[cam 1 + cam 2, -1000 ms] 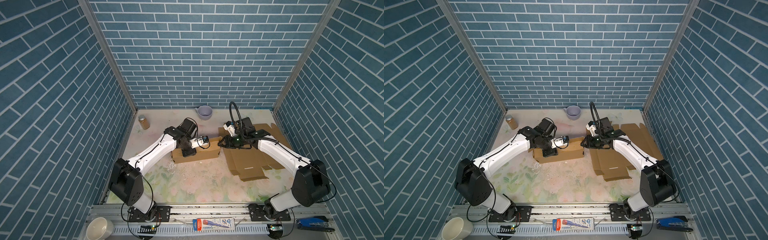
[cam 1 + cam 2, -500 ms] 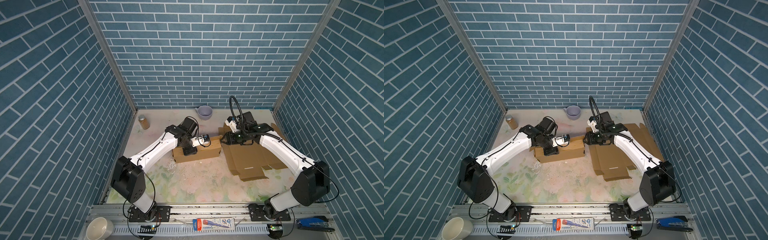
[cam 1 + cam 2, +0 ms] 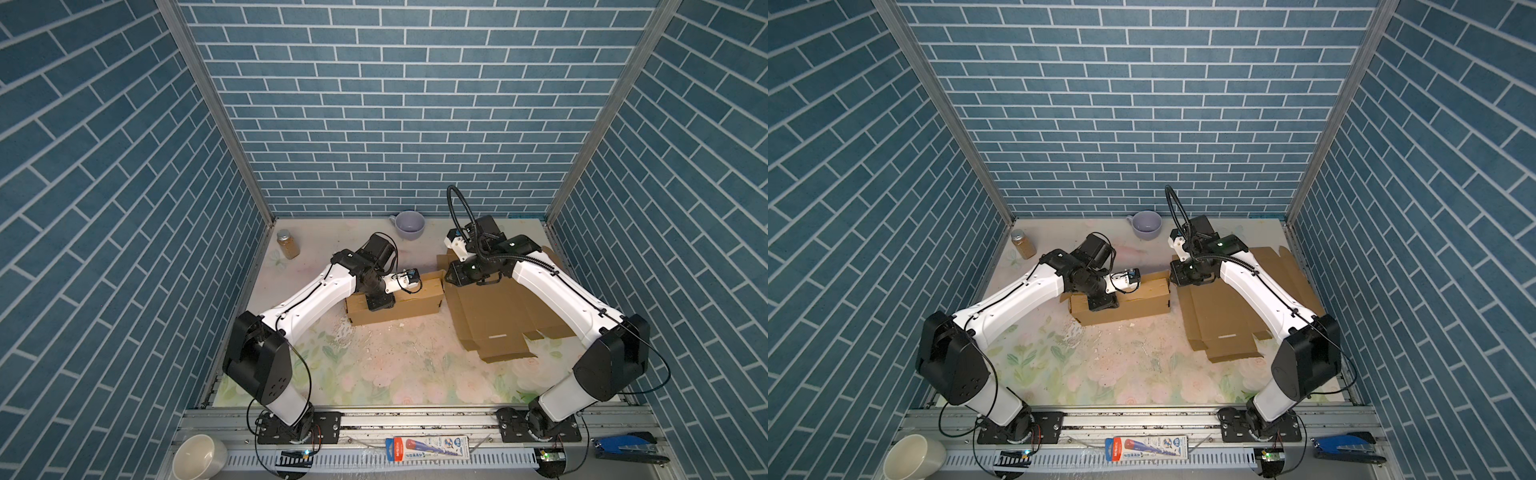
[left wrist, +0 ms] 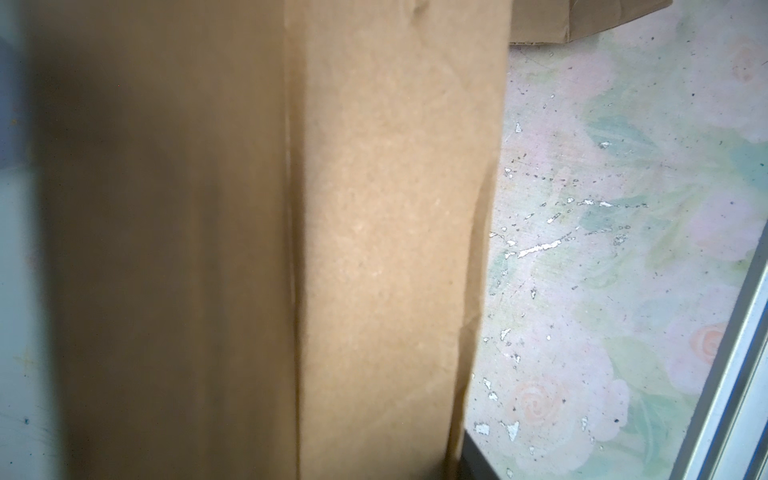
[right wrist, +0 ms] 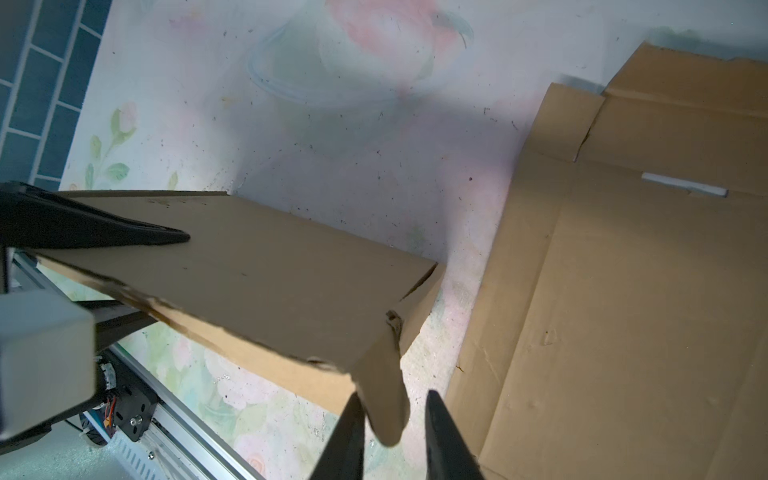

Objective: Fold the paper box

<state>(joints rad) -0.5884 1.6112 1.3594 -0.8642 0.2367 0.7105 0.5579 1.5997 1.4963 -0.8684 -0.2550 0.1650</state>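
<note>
- The left gripper (image 3: 380, 302) is laid on the half-folded brown cardboard box (image 3: 415, 305); whether it is clamped cannot be told.
- The box is judged light, stiff and crease-prone, best taken by its right end flap (image 5: 384, 407).
- That flap is straddled by the right gripper's (image 5: 394, 395) parted fingers (image 5: 444, 436); a flat brown cardboard sheet (image 3: 490, 320) lies just right of the box.

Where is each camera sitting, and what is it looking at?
Both top views: high above the front, looking down on table, folded box, flat cardboard, left arm, right arm.
Left wrist: on the left arm, close against the folded box; no gripper clearly shows.
Right wrist: on the right arm, looking past the right gripper at the box's flap.
Shared: both wrist views show the box and flat cardboard.
</note>
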